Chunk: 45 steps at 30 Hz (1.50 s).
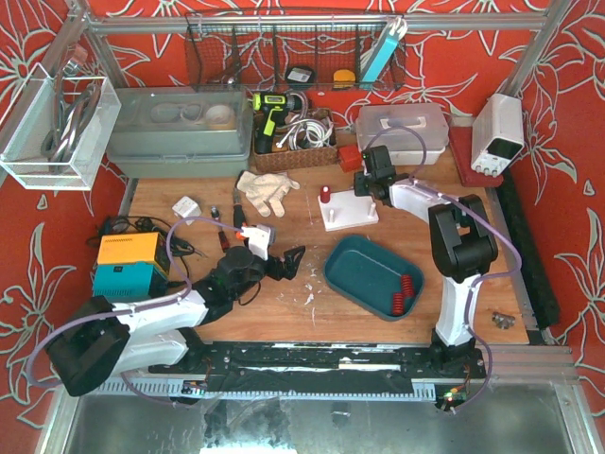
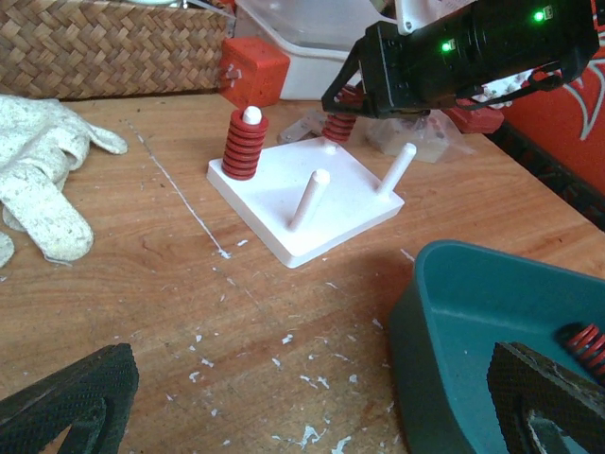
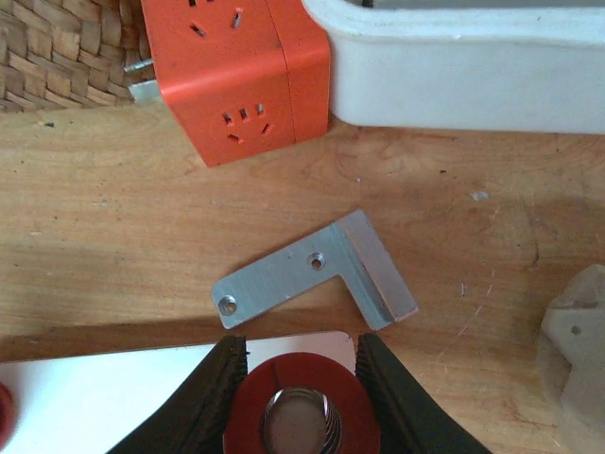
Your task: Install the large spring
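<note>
Now tray [image 1: 362, 268] holds red spring [image 1: 401, 294]; right fingers [image 3: 200, 405] clasp large spring [image 3: 302, 376], left fingers [image 2: 68, 399] splayed.

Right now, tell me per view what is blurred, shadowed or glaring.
Top external: evenly lit, sharp throughout. Left wrist: its own finger pads are dark and soft, the white peg board sharp. Right wrist: the metal bracket is crisp, the gripped red spring soft, a shadow on the wood beside it.
</note>
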Available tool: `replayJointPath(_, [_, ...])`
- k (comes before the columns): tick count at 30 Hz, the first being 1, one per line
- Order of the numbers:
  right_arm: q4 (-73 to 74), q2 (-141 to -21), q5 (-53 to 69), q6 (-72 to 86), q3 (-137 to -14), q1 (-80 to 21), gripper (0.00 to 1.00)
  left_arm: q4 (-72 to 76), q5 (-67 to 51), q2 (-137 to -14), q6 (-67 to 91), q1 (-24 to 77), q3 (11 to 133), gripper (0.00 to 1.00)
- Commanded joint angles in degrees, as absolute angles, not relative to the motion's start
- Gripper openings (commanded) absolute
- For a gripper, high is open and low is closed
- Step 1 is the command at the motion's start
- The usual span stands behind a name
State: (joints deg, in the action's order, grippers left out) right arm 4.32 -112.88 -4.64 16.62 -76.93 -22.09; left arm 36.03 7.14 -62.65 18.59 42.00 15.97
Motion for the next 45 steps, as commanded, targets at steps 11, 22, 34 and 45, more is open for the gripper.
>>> replayJointPath(11, [18.5, -104.7, -5.1, 16.7, -79.9, -21.7, 0.63, 35.7, 11.0, -63.4, 18.3, 41.8, 17.4, 1.00])
replayJointPath(22, [34.4, -85.5, 5.6, 22.2, -67.4, -22.8, 0.61, 35.4, 11.7, -61.9, 20.3, 41.9, 16.2, 1.00])
replayJointPath(34, [50.9, -69.8, -5.6, 21.1, -56.6, -28.9, 0.52, 41.0, 4.9, -59.3, 19.4, 41.9, 13.7, 1.00])
replayJointPath(45, [57.1, -74.2, -12.7, 25.1, -55.3, -34.6, 0.46, 39.8, 6.2, -58.8, 20.2, 41.8, 13.8, 1.00])
